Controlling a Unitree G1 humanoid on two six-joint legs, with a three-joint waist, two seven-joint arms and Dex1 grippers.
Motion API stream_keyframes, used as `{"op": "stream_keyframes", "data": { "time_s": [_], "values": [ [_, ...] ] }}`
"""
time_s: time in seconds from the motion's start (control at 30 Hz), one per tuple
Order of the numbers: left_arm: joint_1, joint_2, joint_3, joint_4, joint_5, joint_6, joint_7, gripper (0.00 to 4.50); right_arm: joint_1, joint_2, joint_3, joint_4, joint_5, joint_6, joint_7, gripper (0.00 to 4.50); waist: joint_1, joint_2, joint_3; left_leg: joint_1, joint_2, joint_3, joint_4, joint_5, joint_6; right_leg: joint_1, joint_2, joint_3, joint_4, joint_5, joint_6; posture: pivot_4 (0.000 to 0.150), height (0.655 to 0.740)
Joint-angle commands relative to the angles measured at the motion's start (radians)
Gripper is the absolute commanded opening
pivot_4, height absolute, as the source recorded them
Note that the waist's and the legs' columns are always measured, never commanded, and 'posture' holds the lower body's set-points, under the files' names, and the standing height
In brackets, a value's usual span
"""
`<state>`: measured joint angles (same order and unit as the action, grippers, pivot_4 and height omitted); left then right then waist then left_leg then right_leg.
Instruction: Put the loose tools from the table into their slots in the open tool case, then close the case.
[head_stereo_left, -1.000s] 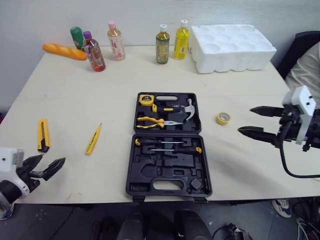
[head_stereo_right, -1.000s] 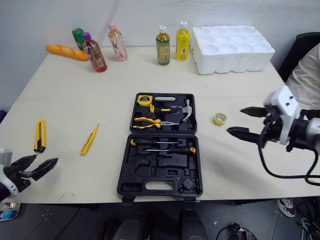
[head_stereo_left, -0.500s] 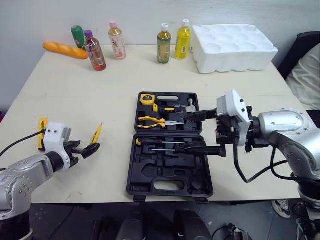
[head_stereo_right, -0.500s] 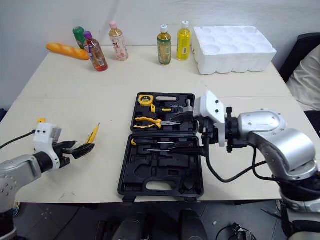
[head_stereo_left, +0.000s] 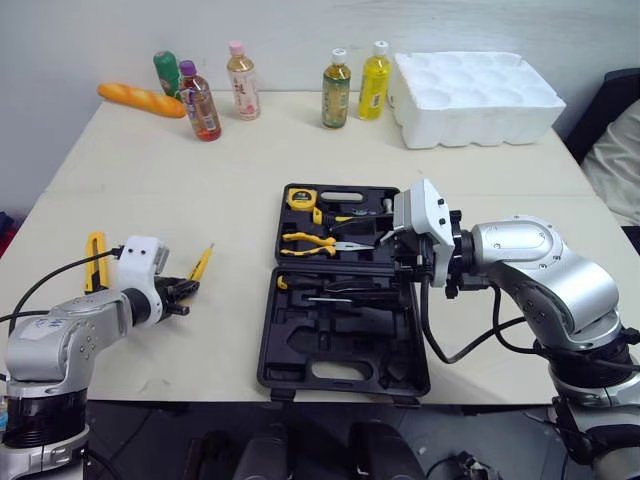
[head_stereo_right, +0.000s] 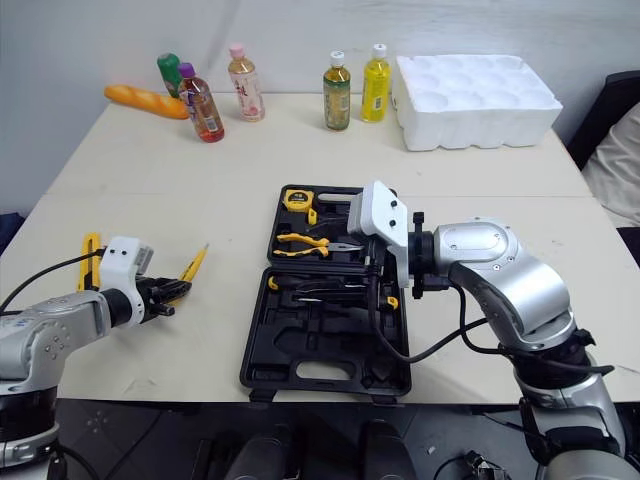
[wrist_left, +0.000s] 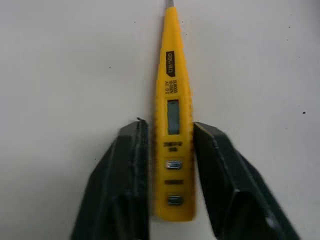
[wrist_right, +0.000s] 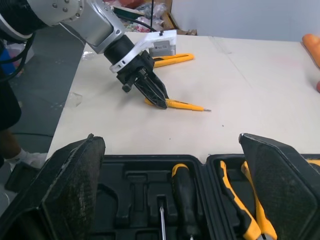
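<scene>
The tester pen (wrist_left: 172, 90) is pinched by the left gripper (wrist_left: 170, 127). The right gripper (wrist_right: 170, 140) is held wide over the case (head_stereo_left: 340, 350).

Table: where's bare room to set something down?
Bare: the wide band between the plastic bottles and the open black tool case; the strip between the case and the yellow tester pen. Crowded: the far edge, with the white foam tray; around the pen, with the yellow utility knife.

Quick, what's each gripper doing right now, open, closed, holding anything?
Left gripper: closed on the yellow tester pen.
Right gripper: open, holding nothing, over the tool case.
</scene>
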<state>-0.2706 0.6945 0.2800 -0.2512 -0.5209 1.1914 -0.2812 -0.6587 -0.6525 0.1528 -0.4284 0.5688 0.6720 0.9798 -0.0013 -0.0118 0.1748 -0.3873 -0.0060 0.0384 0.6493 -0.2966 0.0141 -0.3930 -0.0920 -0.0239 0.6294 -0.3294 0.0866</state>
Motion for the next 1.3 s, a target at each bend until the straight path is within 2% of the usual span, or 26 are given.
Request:
{"op": "stream_keyframes", "data": {
  "time_s": [0.03, 0.13, 0.23, 0.33, 0.4, 0.53, 0.77, 0.9, 1.3],
  "values": [
    [-0.013, 0.056, -0.02, -0.028, -0.033, -0.032, -0.119, 0.51, 0.02, -0.004, -0.022, -0.044, 0.0, -0.016, -0.011, 4.5, 0.0, 0.0, 0.0, 0.0, 0.0, 0.0, 0.0, 0.0, 0.0, 0.0, 0.0, 0.0, 0.0, 0.0, 0.0, 0.15, 0.74],
    [-0.013, 0.203, -0.016, -0.102, -0.057, -0.122, -0.311, 0.51, 0.053, -0.017, -0.033, -0.056, -0.003, -0.018, -0.018, 4.5, -0.004, -0.004, 0.002, -0.003, 0.0, 0.0, 0.0, 0.0, 0.0, -0.002, 0.0, 0.0, -0.001, 0.0, 0.0, 0.15, 0.74],
    [-0.004, 0.325, -0.051, -0.147, -0.056, -0.23, -0.478, 0.51, 0.082, -0.029, -0.043, -0.073, 0.003, -0.018, -0.023, 4.5, -0.011, -0.003, 0.002, -0.003, 0.0, 0.0, -0.001, 0.0, -0.001, -0.002, 0.0, 0.0, -0.002, 0.0, 0.0, 0.15, 0.74],
    [-0.015, 0.421, -0.139, -0.203, -0.047, -0.372, -0.68, 0.51, 0.129, -0.059, -0.064, -0.107, 0.024, 0.004, -0.023, 4.5, -0.017, -0.001, 0.002, -0.002, 0.0, 0.0, -0.002, 0.0, 0.0, -0.002, 0.0, 0.0, -0.003, 0.0, -0.001, 0.15, 0.74],
    [-0.073, 0.442, -0.247, -0.22, -0.014, -0.423, -0.76, 0.51, 0.174, -0.095, -0.083, -0.141, 0.045, 0.025, -0.013, 4.5, -0.014, -0.001, 0.003, -0.003, 0.0, 0.0, -0.002, 0.0, 0.0, -0.002, 0.0, -0.001, -0.003, -0.001, -0.001, 0.15, 0.74],
    [-0.264, 0.365, -0.511, -0.173, 0.116, -0.432, -0.808, 0.51, 0.259, -0.153, -0.121, -0.201, 0.079, 0.063, -0.017, 4.5, -0.002, -0.001, 0.003, -0.003, 0.0, 0.0, -0.002, 0.0, 0.001, -0.001, 0.0, 0.0, -0.003, -0.001, -0.001, 0.15, 0.74],
    [-0.42, 0.251, -0.717, -0.078, 0.286, -0.458, -0.829, 0.51, 0.316, -0.173, -0.156, -0.258, 0.104, 0.105, -0.072, 4.5, -0.002, -0.001, 0.003, -0.004, 0.002, 0.001, 0.001, 0.0, 0.003, -0.001, 0.004, 0.001, 0.001, 0.0, 0.0, 0.15, 0.74],
    [-0.458, 0.207, -0.761, -0.023, 0.362, -0.488, -0.829, 0.51, 0.333, -0.176, -0.168, -0.275, 0.112, 0.118, -0.099, 4.5, 0.0, -0.001, 0.003, -0.004, 0.002, 0.001, 0.003, 0.0, 0.004, -0.001, 0.005, 0.002, 0.0, 0.0, 0.0, 0.15, 0.74],
    [-0.447, 0.115, -0.785, 0.001, 0.419, -0.511, -0.845, 0.51, 0.363, -0.174, -0.17, -0.272, 0.107, 0.108, -0.135, 4.5, 0.001, -0.001, 0.003, -0.004, 0.002, 0.001, 0.005, 0.0, 0.004, 0.0, 0.005, 0.002, 0.003, 0.0, 0.001, 0.15, 0.74]
  ]
}}
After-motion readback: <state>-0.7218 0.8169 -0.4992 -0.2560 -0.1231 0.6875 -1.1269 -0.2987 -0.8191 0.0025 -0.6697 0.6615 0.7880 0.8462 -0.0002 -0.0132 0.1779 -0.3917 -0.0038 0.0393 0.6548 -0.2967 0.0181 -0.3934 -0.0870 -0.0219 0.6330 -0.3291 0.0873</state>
